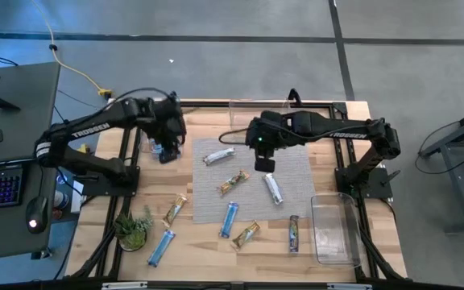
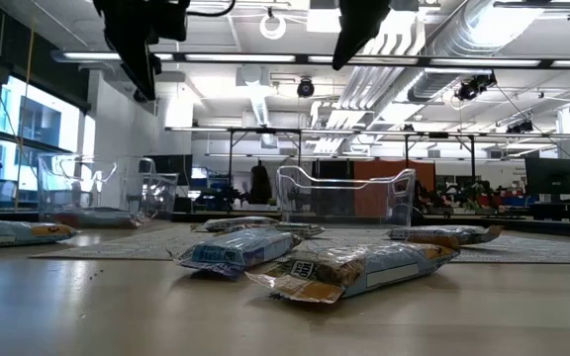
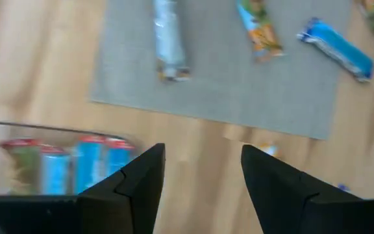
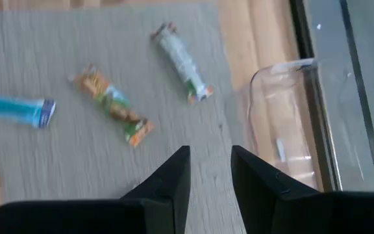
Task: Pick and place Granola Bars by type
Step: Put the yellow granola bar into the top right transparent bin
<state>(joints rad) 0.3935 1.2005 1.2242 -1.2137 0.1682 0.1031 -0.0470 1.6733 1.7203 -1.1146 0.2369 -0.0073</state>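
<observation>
Left wrist view: the left arm's fingers (image 3: 203, 179) are spread apart with nothing between them, held above bare bench (image 3: 37, 78) wood. Just beside them stands a clear bin (image 3: 57, 140) holding several blue and red-topped bars (image 3: 93, 170). Beyond the fingertips lies a grey mat (image 3: 219, 84) carrying a silver bar (image 3: 167, 39), a tan-orange and green bar (image 3: 260, 29) and a bright blue bar (image 3: 336, 49).

Right wrist view: the right arm's fingers (image 4: 210, 172) stand slightly parted and empty over the grey mat (image 4: 76, 162). Ahead of them lie a tan-orange and green bar (image 4: 112, 104) and a white-silver bar (image 4: 182, 62); a blue bar (image 4: 15, 109) lies farther to one side. A clear bin (image 4: 284, 130) stands just off the mat edge.

High view: the left fingers (image 1: 166, 149) hover near the mat's far left corner; the right fingers (image 1: 264, 163) hover over the mat's middle, between a silver bar (image 1: 218, 156) and another silver bar (image 1: 273, 188). Farther out, on the near part of the bench, lie a blue bar (image 1: 229, 218), a second blue bar (image 1: 160, 247), two tan bars (image 1: 175, 209) and (image 1: 246, 234), and a dark bar (image 1: 294, 234). A small green plant (image 1: 133, 229) sits at the near left, and an empty clear tray (image 1: 333, 229) at the near right.
</observation>
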